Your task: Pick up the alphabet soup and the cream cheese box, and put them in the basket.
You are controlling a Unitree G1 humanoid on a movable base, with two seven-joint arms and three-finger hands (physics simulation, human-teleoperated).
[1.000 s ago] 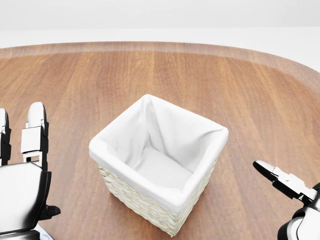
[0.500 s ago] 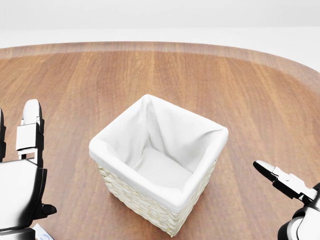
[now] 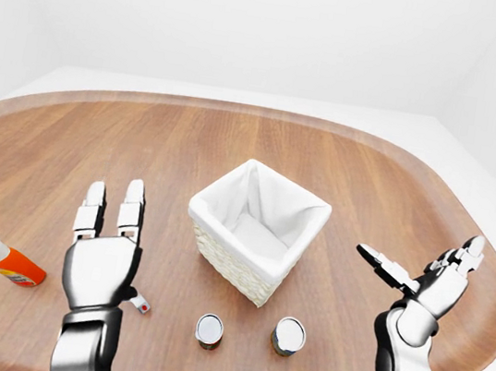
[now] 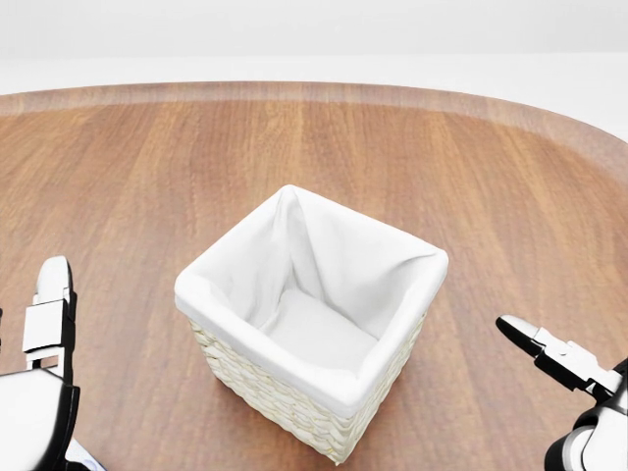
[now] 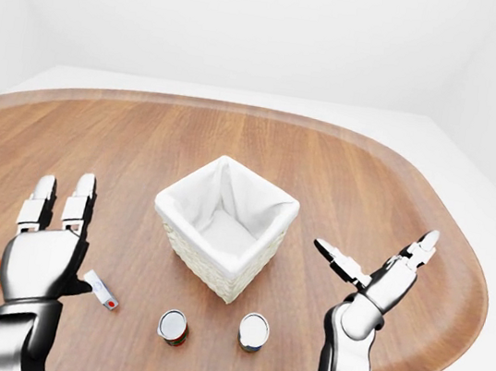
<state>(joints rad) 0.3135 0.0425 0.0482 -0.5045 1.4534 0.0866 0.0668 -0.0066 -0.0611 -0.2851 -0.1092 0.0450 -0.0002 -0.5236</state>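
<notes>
Left hand [image 3: 102,262]: raised above the near-left of the table [image 3: 68,140], palm away from the cameras, fingers [image 3: 132,210] extended straight up and spread. Holds nothing. White and black forearm rises from the near edge of the left-eye view.

Right hand [image 3: 430,278]: raised at near-right, thumb pointing left toward the basket [image 3: 257,229], the other fingers angled up and to the right. Fingers apart, nothing between them.

Basket: near the table's centre, between the two hands and apart from both. Square, pale woven wicker walls, white cloth liner folded over the rim. Head view shows the liner's interior with nothing in it.

Two cans stand upright on the table just nearer than the basket, side by side, silver lids up: left can [image 3: 209,330], right can [image 3: 288,335]. Labels too small to read; cannot tell which is the alphabet soup.

A small flat white box with a red mark [image 5: 102,290] lies just right of the left hand, partly hidden by it in the left-eye view; whether it is the cream cheese box I cannot tell.

An orange bottle with a white cap [image 3: 8,263] lies on its side at the far-left near edge.

Table: oval, glossy wood grain, reddish brown, lighter rim band.
</notes>
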